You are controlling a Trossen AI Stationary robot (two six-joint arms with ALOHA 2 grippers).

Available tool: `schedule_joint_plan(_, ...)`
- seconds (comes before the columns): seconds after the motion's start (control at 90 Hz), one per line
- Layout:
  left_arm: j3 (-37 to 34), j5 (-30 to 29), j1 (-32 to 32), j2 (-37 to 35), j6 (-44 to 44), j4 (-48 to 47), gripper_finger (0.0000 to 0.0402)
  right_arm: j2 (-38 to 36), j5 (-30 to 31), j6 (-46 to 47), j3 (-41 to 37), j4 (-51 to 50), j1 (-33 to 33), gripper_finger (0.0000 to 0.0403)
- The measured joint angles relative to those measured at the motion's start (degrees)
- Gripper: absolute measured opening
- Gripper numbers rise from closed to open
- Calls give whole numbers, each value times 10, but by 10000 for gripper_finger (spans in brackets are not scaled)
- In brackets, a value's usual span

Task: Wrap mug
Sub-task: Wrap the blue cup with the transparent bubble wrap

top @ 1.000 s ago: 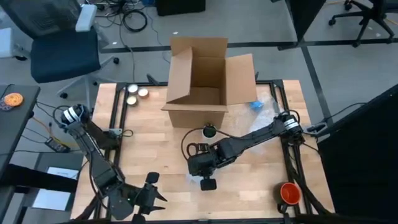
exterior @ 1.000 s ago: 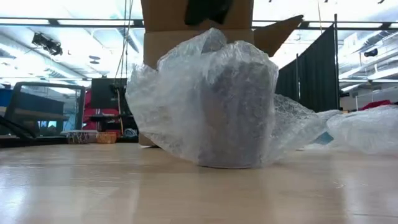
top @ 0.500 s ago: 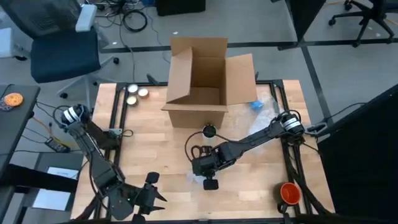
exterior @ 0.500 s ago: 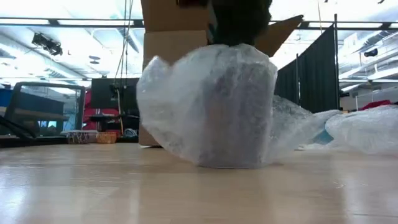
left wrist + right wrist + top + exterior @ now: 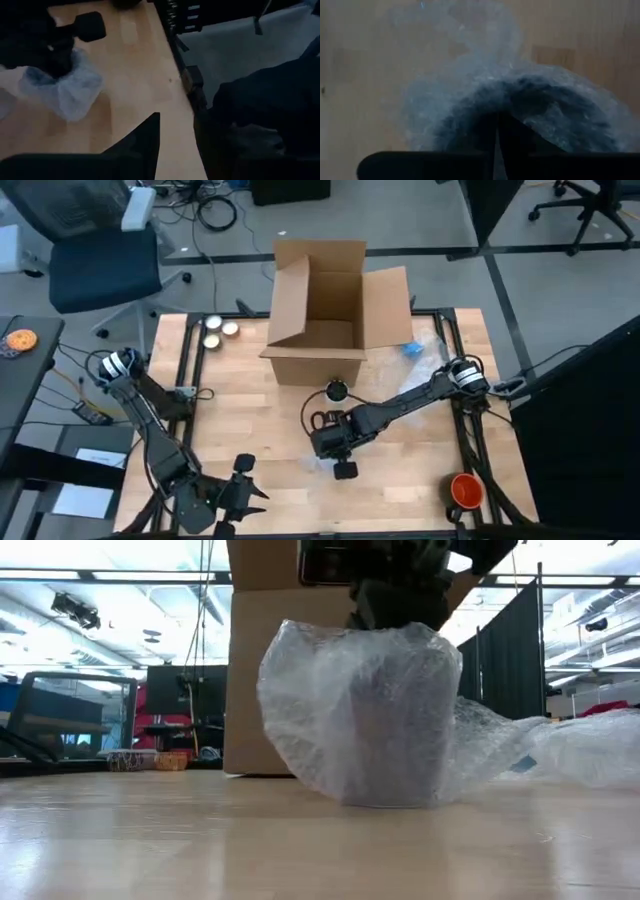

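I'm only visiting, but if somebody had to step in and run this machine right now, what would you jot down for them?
Right gripper: down on top of the mug, fingers shut together in its wrist view, pressing or pinching the bubble wrap.
Left gripper: idle at the table's near left edge, holding nothing.
Mug: mid-table, in front of the open cardboard box, standing upright.
Done: wrap is draped over and around the mug.
Left: wrap spreads loosely at the base, unsecured; more loose wrap lies to the right.

One box (image 5: 330,310), one wrapped mug (image 5: 390,720), seemingly two tins (image 5: 221,327).
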Motion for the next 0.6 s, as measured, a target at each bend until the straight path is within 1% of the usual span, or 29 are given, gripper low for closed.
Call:
schedule_joint_plan(0.078,0,-13,0,0,-11,-11,105,0,-5,0,1,-2,0,0)
schedule_joint_plan(0.144,0,-23,0,0,-14,-20,105,2,-11,0,18,-27,0,0)
schedule_joint_plan(0.356,0,-26,0,0,-27,-34,105,8,-7,0,127,-150,8,0)
schedule_joint_plan(0.489,0,-27,0,0,-27,-34,105,6,41,17,185,-228,15,0)
schedule_joint_plan(0.6,0,-28,0,0,-27,-33,105,5,86,38,201,-252,16,0)
